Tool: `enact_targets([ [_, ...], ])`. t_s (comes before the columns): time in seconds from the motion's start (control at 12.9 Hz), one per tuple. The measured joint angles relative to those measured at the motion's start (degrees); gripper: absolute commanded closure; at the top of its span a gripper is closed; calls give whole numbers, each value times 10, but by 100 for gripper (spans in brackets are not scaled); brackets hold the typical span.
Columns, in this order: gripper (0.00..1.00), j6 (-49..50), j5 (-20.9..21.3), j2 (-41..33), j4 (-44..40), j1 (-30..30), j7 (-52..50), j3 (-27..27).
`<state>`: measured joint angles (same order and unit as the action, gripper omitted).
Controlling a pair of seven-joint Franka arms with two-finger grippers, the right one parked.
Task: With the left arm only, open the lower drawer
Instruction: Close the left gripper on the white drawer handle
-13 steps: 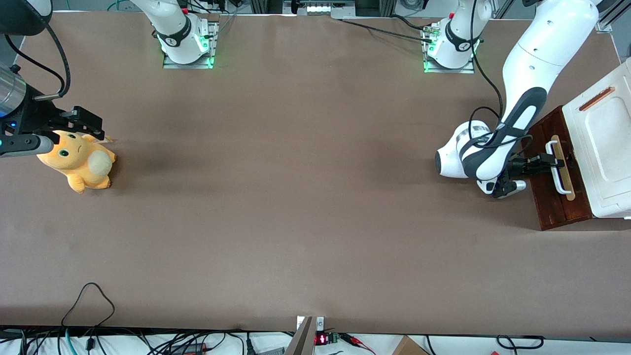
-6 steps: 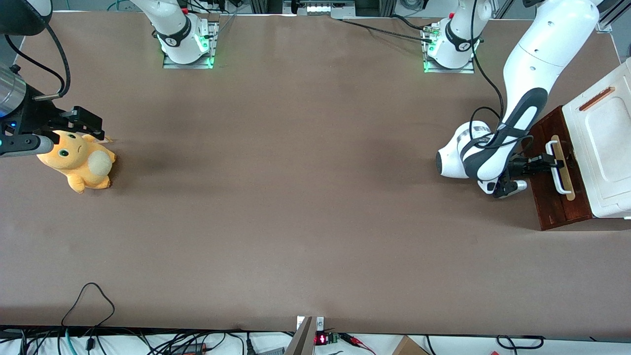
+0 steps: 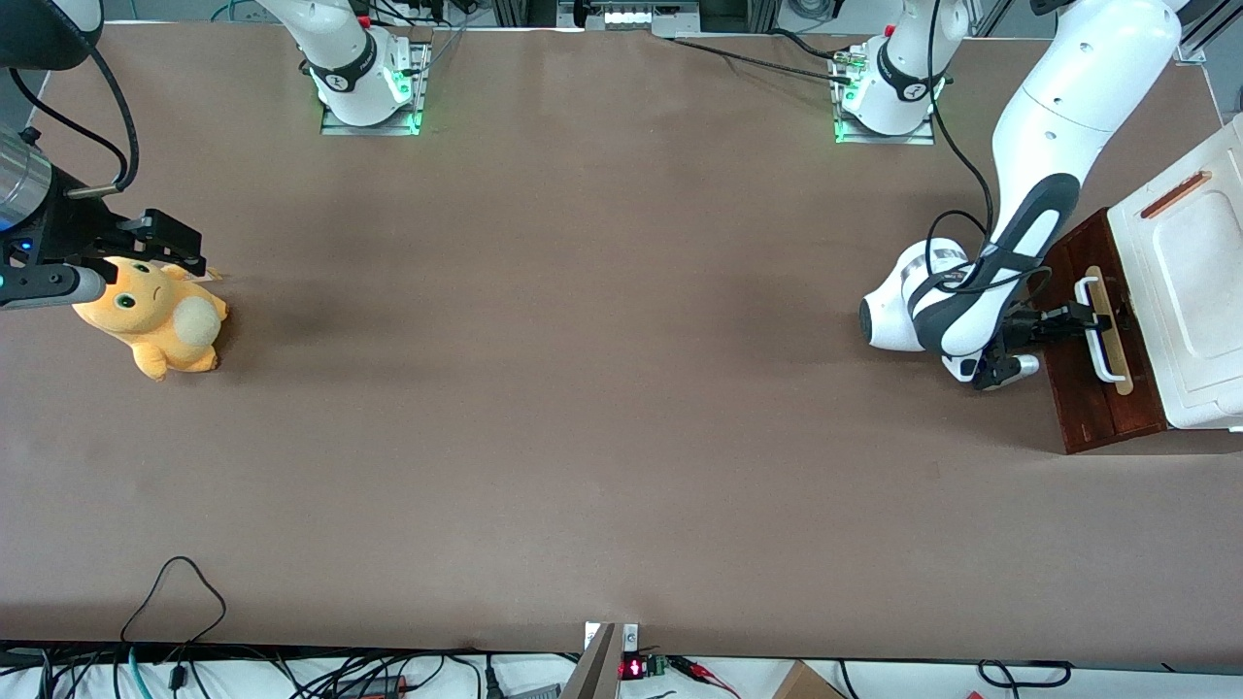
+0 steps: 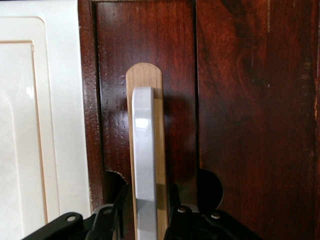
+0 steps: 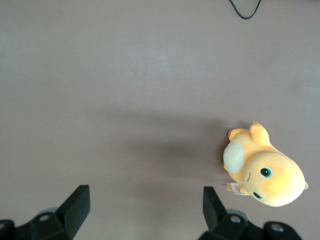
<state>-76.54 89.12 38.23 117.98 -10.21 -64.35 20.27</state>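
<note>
gripper (image 4: 145, 222): fingers close on either side of the white loop handle (image 4: 145, 150), not yet gripping it | lower drawer (image 3: 1092, 335): dark red-brown front at the gripper's 3 o'clock in the front view, under the white cabinet top (image 3: 1190, 291) | left arm (image 3: 1029, 175): rises toward 12 o'clock

1. This is a robotics lab, not a home or shop: two white robot arms stand bolted on metal base plates (image 3: 369, 121) lit green at the bench's edge.
2. The bench (image 3: 583, 388) is covered with one plain brown sheet, with only test props on it: a small cabinet (image 3: 1180, 291) at the working arm's end and an orange plush toy (image 3: 155, 320) toward the parked arm's end.
3. Loose black cables (image 3: 175, 592) and a small board with a red digit display (image 3: 631, 667) line the bench edge nearest the front camera.
4. Aluminium framing (image 3: 991, 15) shows above the arm bases.
</note>
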Motion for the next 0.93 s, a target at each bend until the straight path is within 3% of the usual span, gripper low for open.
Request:
enact_targets([
  [0.31, 78, 1, 0, 1, 0, 0, 0, 0],
  [0.7, 100, 2, 1, 1, -1, 0, -2, 0],
  [0.93, 100, 2, 1, 1, -1, 0, -2, 0],
])
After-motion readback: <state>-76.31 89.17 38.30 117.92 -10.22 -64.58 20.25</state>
